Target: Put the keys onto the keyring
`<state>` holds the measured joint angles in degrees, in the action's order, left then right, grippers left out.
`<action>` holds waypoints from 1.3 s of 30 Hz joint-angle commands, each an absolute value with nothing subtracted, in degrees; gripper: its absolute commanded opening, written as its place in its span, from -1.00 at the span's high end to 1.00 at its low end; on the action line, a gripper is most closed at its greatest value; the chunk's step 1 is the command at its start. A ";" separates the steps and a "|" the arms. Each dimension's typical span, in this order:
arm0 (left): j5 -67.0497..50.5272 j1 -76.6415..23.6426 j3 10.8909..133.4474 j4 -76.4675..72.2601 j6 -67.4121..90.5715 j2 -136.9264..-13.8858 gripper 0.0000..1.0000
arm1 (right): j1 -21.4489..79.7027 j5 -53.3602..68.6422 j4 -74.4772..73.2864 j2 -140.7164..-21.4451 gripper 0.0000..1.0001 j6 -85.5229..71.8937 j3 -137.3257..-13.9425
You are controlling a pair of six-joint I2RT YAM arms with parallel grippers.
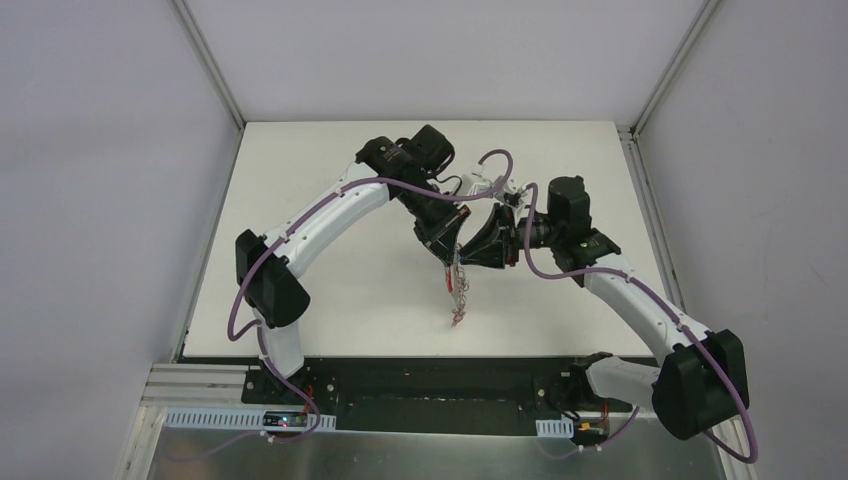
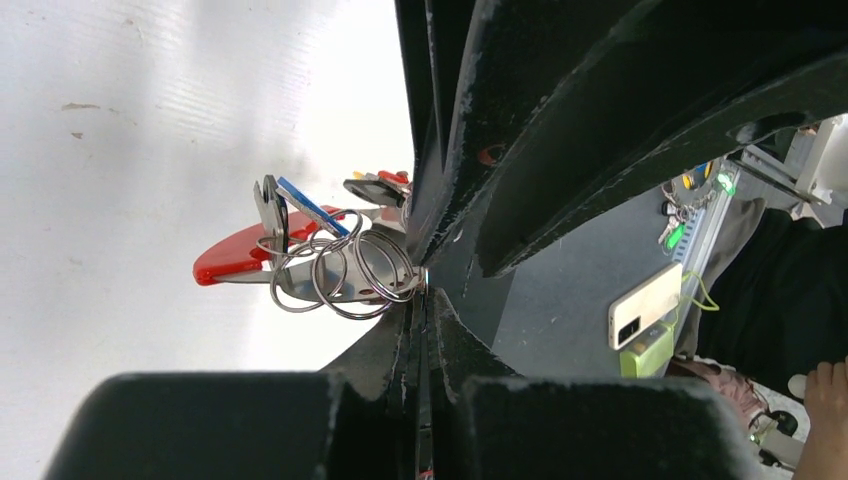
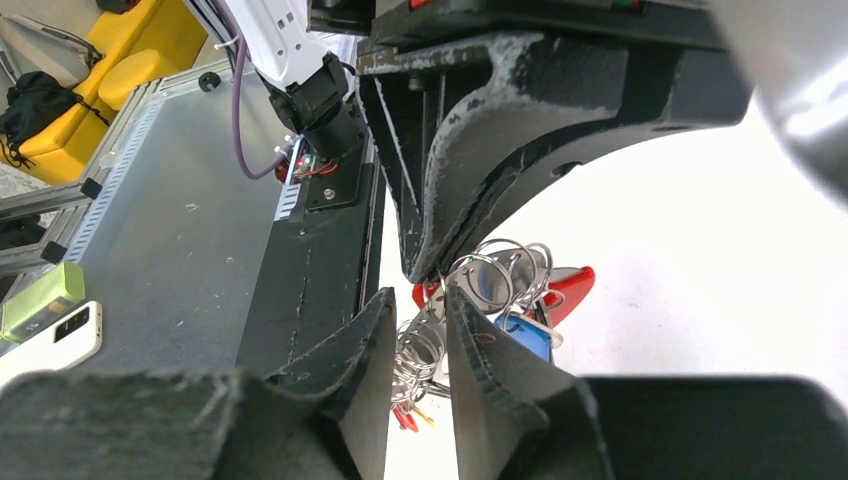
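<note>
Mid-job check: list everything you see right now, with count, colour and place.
Keyring: one bunch, grey rings on a red band, dangling between the claws over mid-table.
Blue tag: one, on the bunch, among red, yellow and black pieces; their count is unclear.
Table: one, white, under the arms.
Phone: one, white, on the grey bench by the arm bases.
Box: one, lime green, beside the phone.
Person: one, partly seen, beside the bench.
Arms: two, white and black, left, right, meeting mid-table.
Left claw: black, shut on the keyring.
Right claw: black, fingers apart with rings in the gap; grip unclear.
</note>
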<state>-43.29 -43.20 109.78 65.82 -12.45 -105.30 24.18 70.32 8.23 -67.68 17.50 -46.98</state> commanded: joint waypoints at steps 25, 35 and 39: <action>-52.51 -41.13 106.47 58.59 -10.72 -99.14 1.00 | 22.26 70.84 20.65 -64.96 0.20 7.18 -43.86; -52.06 -41.13 106.69 58.09 -10.04 -99.61 1.00 | 23.10 72.27 20.60 -66.09 0.40 7.20 -44.22; -51.44 -41.13 106.72 58.10 -9.95 -99.93 1.00 | 23.28 72.43 20.61 -66.23 0.51 7.11 -44.38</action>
<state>-49.34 -41.19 106.34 58.98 -10.79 -101.84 22.76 70.52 17.80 -66.11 7.38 -43.68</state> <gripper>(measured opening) 0.012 0.263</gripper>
